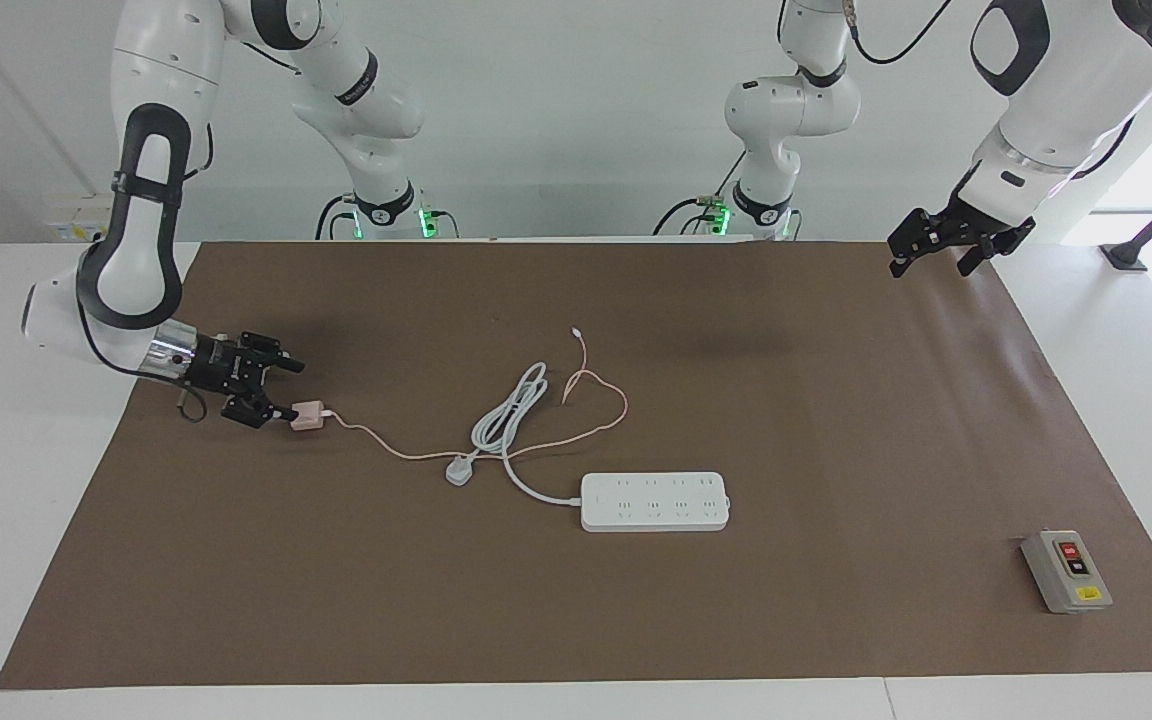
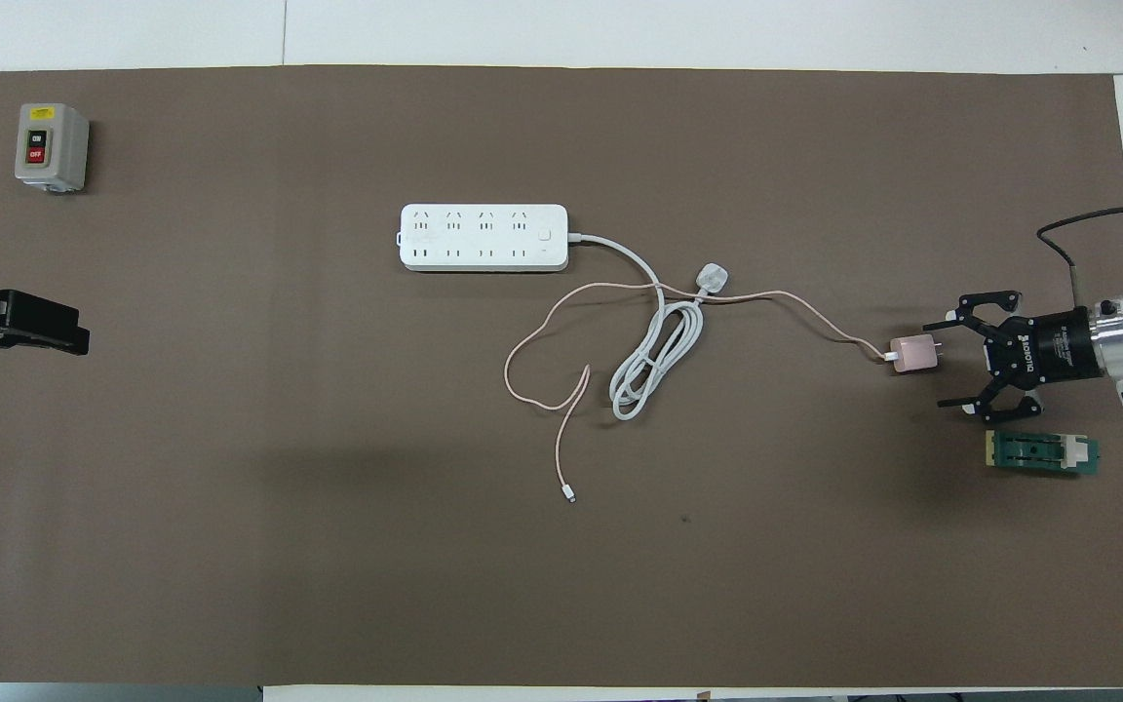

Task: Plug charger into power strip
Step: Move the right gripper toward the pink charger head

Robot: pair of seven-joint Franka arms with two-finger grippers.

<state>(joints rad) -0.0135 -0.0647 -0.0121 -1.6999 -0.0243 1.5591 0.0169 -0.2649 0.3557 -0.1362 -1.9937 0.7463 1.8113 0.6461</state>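
The pale pink charger [image 1: 307, 416] [image 2: 913, 354] lies on the brown mat toward the right arm's end, its prongs pointing at my right gripper. Its thin pink cable [image 2: 561, 302] loops toward the middle of the table. My right gripper [image 1: 288, 390] [image 2: 942, 364] hangs low and slanted, open, with its fingertips just at the charger's prong end. I cannot tell whether a finger touches it. The white power strip [image 1: 654, 501] [image 2: 484, 237] lies flat mid-table, farther from the robots than the charger. My left gripper [image 1: 933, 258] [image 2: 16, 327] waits open, raised over the mat's edge at the left arm's end.
A white three-pin plug [image 1: 459, 470] [image 2: 712, 279] and its coiled thick cord [image 2: 654, 366] lie across the pink cable. A green fixture [image 2: 1042, 452] sits beside the right gripper, nearer to the robots. A grey switch box [image 1: 1066, 570] [image 2: 52, 146] stands at the mat's corner by the left arm's end.
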